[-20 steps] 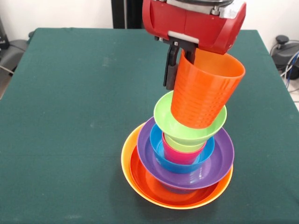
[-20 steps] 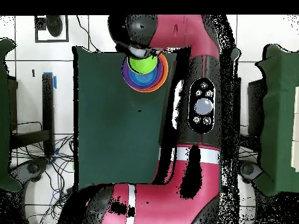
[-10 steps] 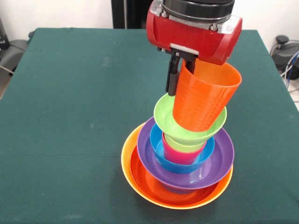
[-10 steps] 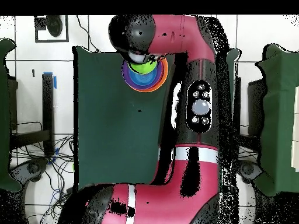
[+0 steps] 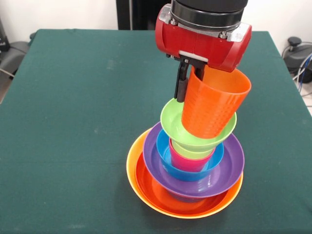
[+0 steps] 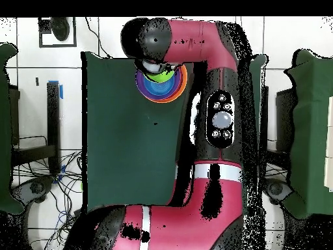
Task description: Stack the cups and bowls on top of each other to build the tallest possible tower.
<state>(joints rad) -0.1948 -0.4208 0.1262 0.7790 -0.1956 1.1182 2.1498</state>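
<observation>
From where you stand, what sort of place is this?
Probably a robotics lab. A red robot arm works at a green-clothed table, loose cables trail over a tiled floor, and bright plastic bowls and cups form a tower.

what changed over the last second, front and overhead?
The gripper, shut on the orange cup, lowered the cup, still tilted, toward the lime green bowl. The wrist moved slightly down in the front view. No release. The tower below, from the yellow-orange bowl upward, did not shift.
</observation>
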